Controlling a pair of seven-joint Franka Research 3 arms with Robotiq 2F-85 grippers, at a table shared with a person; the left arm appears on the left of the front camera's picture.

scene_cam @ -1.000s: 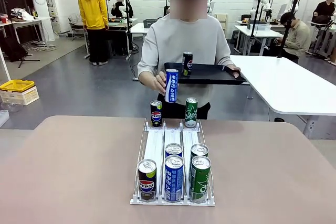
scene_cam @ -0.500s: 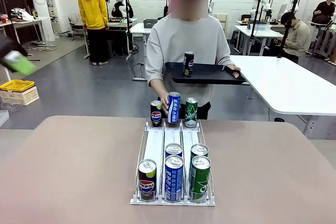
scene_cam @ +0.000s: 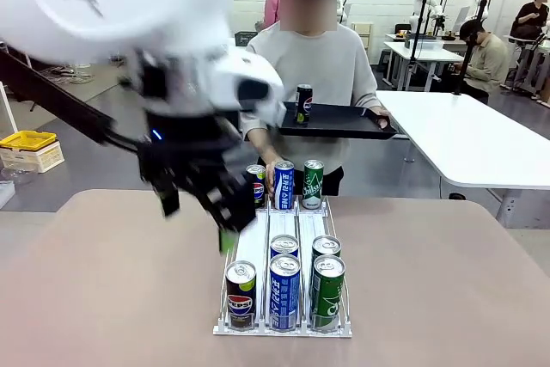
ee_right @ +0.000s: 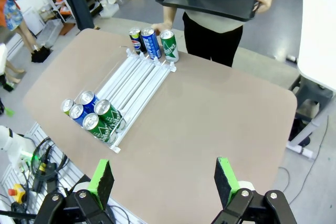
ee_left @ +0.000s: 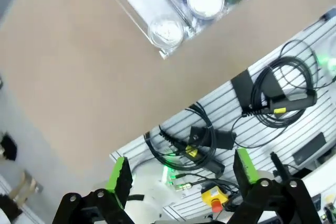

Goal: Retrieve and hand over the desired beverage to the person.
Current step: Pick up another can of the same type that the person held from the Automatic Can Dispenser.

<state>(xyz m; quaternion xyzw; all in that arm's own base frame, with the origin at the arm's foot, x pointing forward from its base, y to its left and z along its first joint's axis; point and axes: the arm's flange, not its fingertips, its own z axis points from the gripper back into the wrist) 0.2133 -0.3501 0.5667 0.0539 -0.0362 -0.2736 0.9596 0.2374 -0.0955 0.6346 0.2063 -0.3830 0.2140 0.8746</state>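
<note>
We see the table (scene_cam: 103,298) below everything, and the blurred left arm (scene_cam: 129,23) reaches over it from our left side. Beyond the left gripper (scene_cam: 198,212) stands the person (scene_cam: 314,66), holding a black tray (scene_cam: 352,123) with one dark can (scene_cam: 304,103) on it. Just to the right of this gripper lies the rack (scene_cam: 253,245). Past the gripper, at the rack's far end, stand three cans, and the person's hand (scene_cam: 270,180) is at the blue can (scene_cam: 284,185) in the middle. Nearer than the gripper, five cans (scene_cam: 284,291) fill the front end. The left gripper's jaws are spread wide with nothing between them. The right gripper (ee_right: 164,182) is high above the table, also spread and empty. We judge the task is only at its beginning: no can is gripped or lifted. Perhaps the blue can is the wanted beverage, but we cannot be sure. The grasp, the lift and the handing over all remain.
</note>
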